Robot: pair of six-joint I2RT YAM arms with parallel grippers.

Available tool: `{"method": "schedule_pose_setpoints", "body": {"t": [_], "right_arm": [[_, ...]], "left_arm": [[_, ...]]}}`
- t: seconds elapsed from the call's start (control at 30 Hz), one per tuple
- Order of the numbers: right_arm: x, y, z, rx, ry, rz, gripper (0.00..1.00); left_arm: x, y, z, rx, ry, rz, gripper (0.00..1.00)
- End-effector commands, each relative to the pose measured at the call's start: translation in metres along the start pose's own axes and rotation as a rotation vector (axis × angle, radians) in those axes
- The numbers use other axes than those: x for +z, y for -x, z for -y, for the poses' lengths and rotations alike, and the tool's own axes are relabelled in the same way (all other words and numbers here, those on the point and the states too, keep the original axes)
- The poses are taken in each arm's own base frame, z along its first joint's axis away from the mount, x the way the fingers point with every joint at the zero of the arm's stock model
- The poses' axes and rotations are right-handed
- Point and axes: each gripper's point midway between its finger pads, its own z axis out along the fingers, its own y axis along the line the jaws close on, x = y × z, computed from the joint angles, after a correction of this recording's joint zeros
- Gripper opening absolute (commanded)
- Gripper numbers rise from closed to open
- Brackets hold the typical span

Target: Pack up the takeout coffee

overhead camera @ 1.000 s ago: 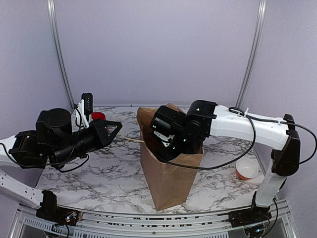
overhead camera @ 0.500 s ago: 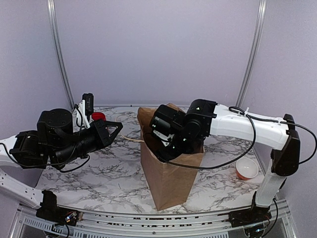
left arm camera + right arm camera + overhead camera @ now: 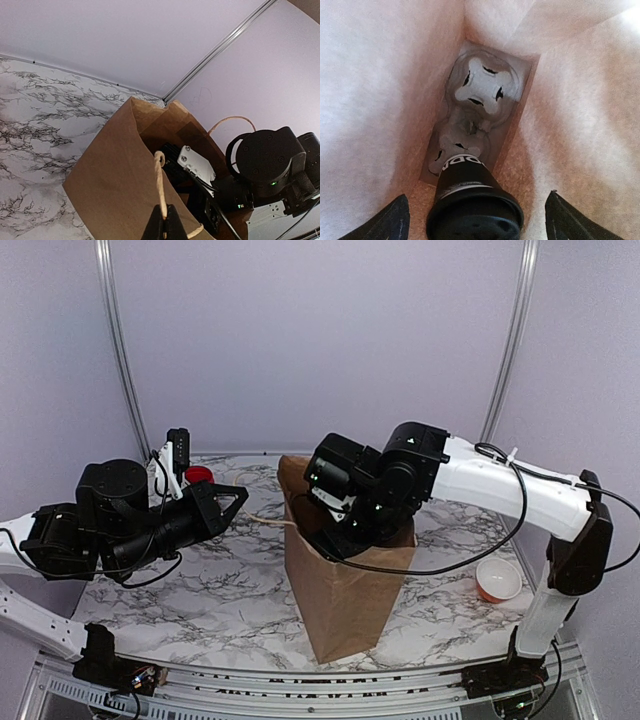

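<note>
Between the spread fingers of your right pincer stands the takeout coffee, probably light, crushable: grip beneath its lid; left pincer clamps the twine handle.

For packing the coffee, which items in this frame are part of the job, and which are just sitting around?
In play: takeout coffee, standing in the cup carrier inside the paper bag; bag handle, pinched by the left gripper; right gripper, open above it.
Lying about: red cup, orange bowl.
</note>
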Motion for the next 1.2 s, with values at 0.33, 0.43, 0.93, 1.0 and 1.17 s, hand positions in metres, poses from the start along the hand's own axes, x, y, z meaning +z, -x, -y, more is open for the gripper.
{"method": "schedule_pose_setpoints", "body": {"t": [0.33, 0.43, 0.93, 1.0, 1.17], "right_arm": [[-0.035, 0.03, -0.001, -0.012, -0.017, 0.096, 0.92], [-0.041, 0.035, 0.0, -0.014, -0.021, 0.113, 0.92], [-0.099, 0.075, -0.001, 0.003, 0.013, 0.313, 0.92], [-0.112, 0.083, -0.003, 0.002, 0.037, 0.361, 0.92], [-0.149, 0.103, -0.014, -0.018, 0.133, 0.505, 0.92]], "left_arm": [[-0.002, 0.008, 0.008, 0.004, -0.013, 0.024, 0.0], [-0.002, 0.009, 0.009, 0.004, -0.014, 0.024, 0.0], [0.0, 0.01, 0.016, 0.006, -0.027, 0.017, 0.0], [0.0, 0.01, 0.016, 0.007, -0.025, 0.017, 0.0], [0.0, 0.013, 0.016, 0.006, -0.02, 0.027, 0.0]]}}
